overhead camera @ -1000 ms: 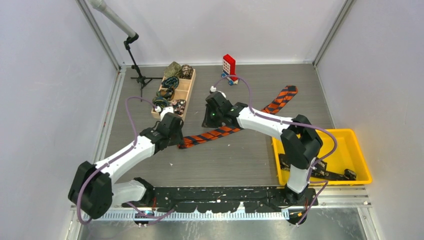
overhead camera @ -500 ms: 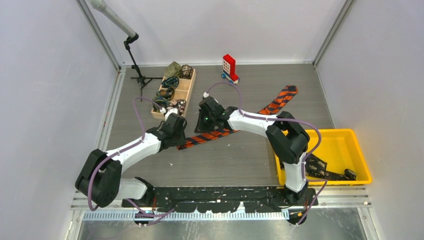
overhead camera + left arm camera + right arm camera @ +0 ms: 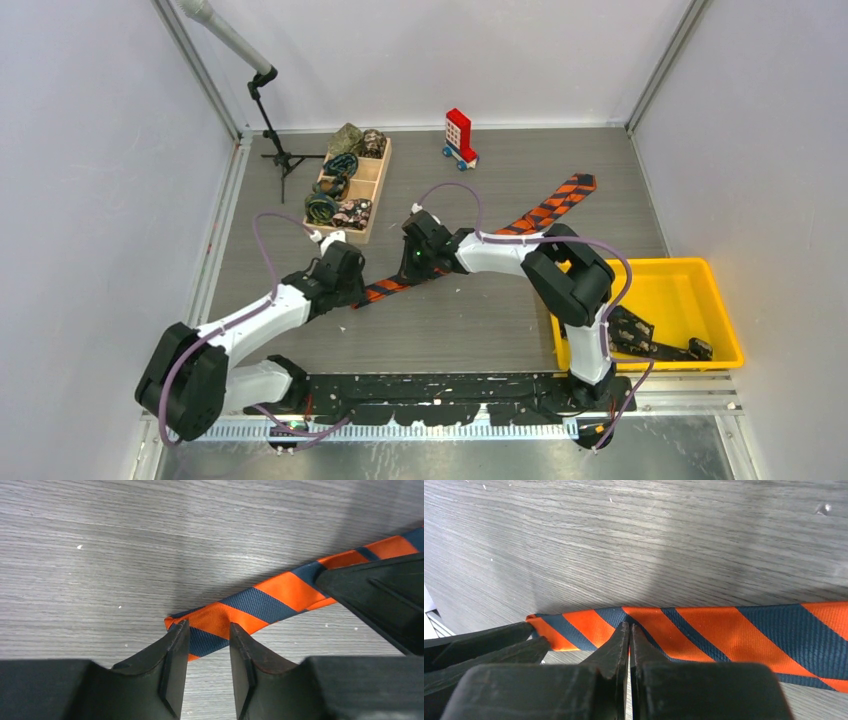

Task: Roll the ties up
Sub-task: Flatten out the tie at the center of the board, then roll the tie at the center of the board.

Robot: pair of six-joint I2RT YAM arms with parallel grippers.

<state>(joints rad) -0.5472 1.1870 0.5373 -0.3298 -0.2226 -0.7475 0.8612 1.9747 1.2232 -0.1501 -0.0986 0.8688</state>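
**Orange-and-dark striped tie** [image 3: 556, 198]: it lies flat and unrolled on the counter [image 3: 470, 325], running diagonally from centre-left of the overhead view to the upper right. Its middle is hidden under the right arm [image 3: 500, 250].

**Grippers:** the left gripper [image 3: 207, 630] stands over the narrow tip with jaws parted and not closed on the fabric; the tip shows between and behind its fingers. Just beside it along the tie, the right gripper [image 3: 627, 627] is clenched, with its fingertips touching the cloth. Whether a fold is nipped between them cannot be told.

**Likely hazards:**
- The fabric is thin and lies flush with the surface, so the left fingers may close on nothing or on one edge only.
- A first turn begun off-square would probably give a cone rather than a tight coil.
- The two grippers work close together and could knock one another.
- A drag by the clenched gripper may skew the long free length.

**Surface:** grey wood-grain, matt, with a few pale specks.

**Surroundings:**
- Upper left: a wooden tray [image 3: 379, 190] holds rolled ties [image 3: 335, 185], with a black stand [image 3: 268, 115] to the left of it.
- Top centre: a red-and-white toy block [image 3: 458, 130].
- Lower right: a yellow bin [image 3: 690, 262] holds dark items that cannot be identified.
- Pale walls [image 3: 100, 150] and metal corner posts [image 3: 655, 70] enclose the cell.
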